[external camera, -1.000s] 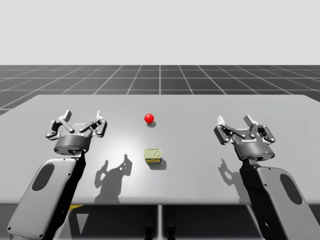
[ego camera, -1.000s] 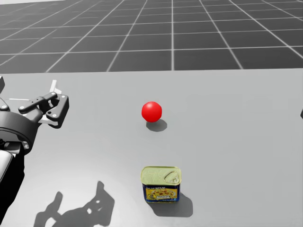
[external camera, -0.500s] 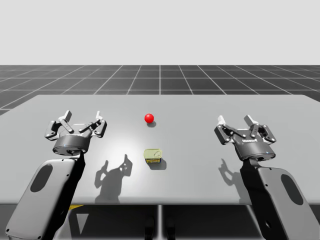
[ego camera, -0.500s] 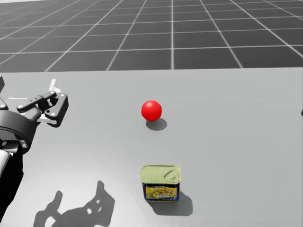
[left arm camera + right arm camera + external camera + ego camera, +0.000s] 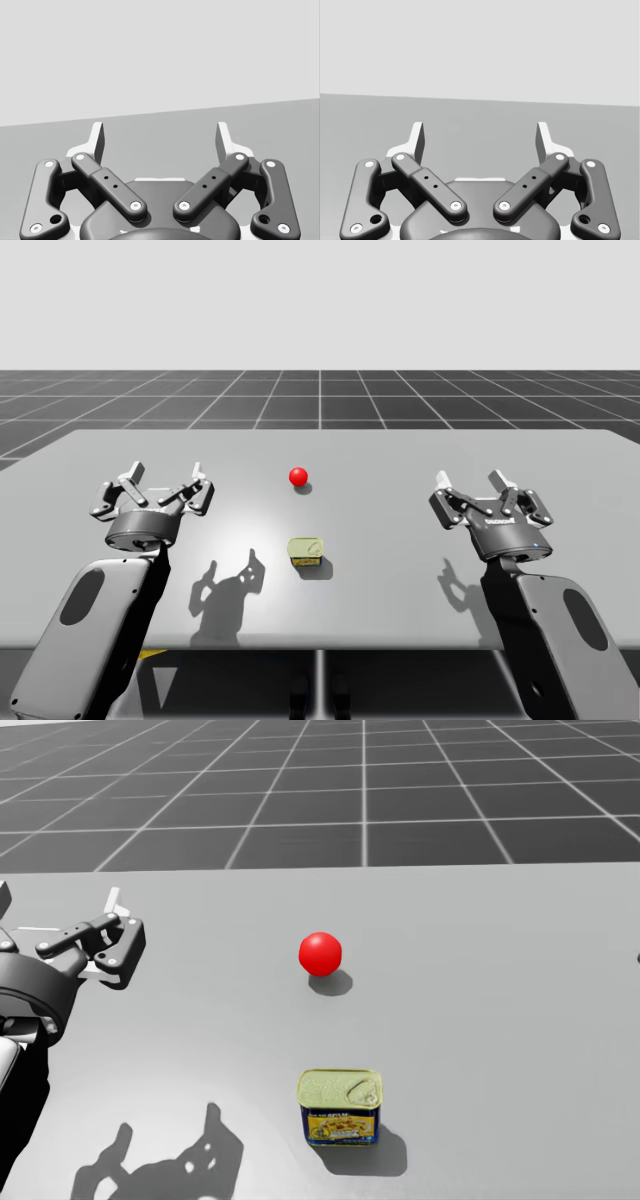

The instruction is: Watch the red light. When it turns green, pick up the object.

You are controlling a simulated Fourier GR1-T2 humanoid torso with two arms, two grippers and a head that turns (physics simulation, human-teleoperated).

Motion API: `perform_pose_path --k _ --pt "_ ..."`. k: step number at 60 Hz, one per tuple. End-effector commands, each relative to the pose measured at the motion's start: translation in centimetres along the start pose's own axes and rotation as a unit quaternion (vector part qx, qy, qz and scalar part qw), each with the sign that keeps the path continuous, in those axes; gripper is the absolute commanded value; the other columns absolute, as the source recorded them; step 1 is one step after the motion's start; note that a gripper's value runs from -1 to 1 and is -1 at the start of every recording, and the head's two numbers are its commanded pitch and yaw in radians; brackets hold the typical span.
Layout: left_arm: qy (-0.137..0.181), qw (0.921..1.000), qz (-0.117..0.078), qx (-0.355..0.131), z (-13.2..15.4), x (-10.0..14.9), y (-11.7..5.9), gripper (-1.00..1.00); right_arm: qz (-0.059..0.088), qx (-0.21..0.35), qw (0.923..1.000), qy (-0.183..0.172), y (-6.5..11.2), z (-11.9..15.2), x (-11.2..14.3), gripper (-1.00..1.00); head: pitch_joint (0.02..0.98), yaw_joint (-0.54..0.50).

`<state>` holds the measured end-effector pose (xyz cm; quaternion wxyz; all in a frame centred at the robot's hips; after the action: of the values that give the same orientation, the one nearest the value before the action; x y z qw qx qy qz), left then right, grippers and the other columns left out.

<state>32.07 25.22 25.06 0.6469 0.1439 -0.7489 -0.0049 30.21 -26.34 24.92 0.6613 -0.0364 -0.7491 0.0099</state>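
One worktop, grey. On it stand one can and one light, and two grippers are held above it.

My left gripper and my right gripper are well apart, one at each side of the worktop. Both point away from me. In the left wrist view my left gripper has its two fingers spread wide, with bare worktop between them. My right gripper is spread just as wide in the right wrist view and likewise grasps nothing.

The can is a single low rectangular tin with rounded corners. It has a pale yellow-green lid with a pull tab, and blue and yellow sides. It stands on its base with the lid up, touched by neither gripper. It sits between the two grippers, a little nearer my left one and closer to my body than either set of fingertips. In the head view the can has its long axis running crosswise, roughly along the line from one gripper to the other. A long printed side faces me, and the tab lies toward my right gripper's end of the lid.

The light is one small ball, red. It sits beyond the can, apart from it, about level with the fingertips of the grippers and between them.
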Motion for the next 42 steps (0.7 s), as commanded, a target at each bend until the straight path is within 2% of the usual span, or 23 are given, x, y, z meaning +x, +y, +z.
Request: perform_pose_path --k 1,42 --pt "0.000 1.0000 0.000 0.000 -0.02 0.00 -0.01 -1.00 0.000 0.000 1.0000 0.000 0.00 -0.02 0.01 -1.00 0.632 0.09" --pt "0.000 1.0000 0.000 0.000 -0.02 0.00 -0.01 -1.00 0.003 -0.001 1.0000 -0.001 0.06 -0.01 -0.02 -1.00 0.635 0.09"
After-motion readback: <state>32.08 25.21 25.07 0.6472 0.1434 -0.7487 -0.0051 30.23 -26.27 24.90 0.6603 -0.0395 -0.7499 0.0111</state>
